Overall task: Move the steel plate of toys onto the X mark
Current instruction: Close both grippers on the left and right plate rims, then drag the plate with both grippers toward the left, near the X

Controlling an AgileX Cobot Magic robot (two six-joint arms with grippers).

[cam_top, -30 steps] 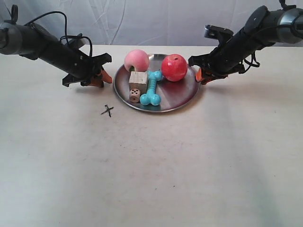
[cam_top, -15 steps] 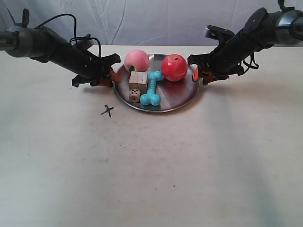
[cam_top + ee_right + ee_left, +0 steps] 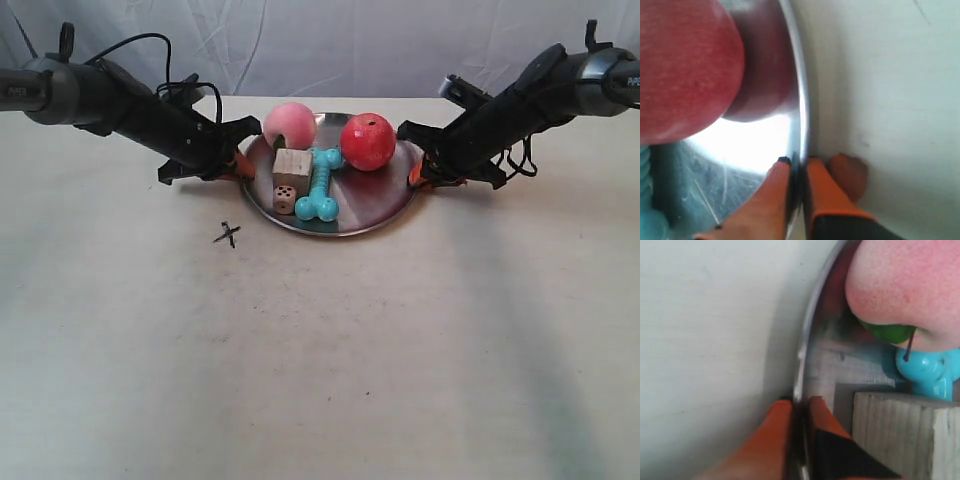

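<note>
The steel plate (image 3: 372, 196) sits at the table's far middle and holds the pink ball (image 3: 289, 125), red ball (image 3: 367, 142), turquoise bone (image 3: 320, 186), wooden cube (image 3: 292, 167) and die (image 3: 285, 198). The X mark (image 3: 227, 234) lies on the table just off the plate's near-left edge. My left gripper (image 3: 799, 400) is shut on the plate's rim (image 3: 807, 335) beside the cube (image 3: 900, 425) and pink ball (image 3: 905, 280). My right gripper (image 3: 797, 160) is shut on the opposite rim (image 3: 799, 100) near the red ball (image 3: 685, 65).
A white cloth backdrop (image 3: 330, 45) hangs behind the table. Both arms reach in low from the far corners, the left arm (image 3: 120, 105) at the exterior view's left and the right arm (image 3: 520, 100) at its right. Bare tabletop (image 3: 320, 360) stretches toward the near edge.
Both grippers have moved inward to the plate's two sides and now clamp its rim. The plate and toys have stayed in place.
</note>
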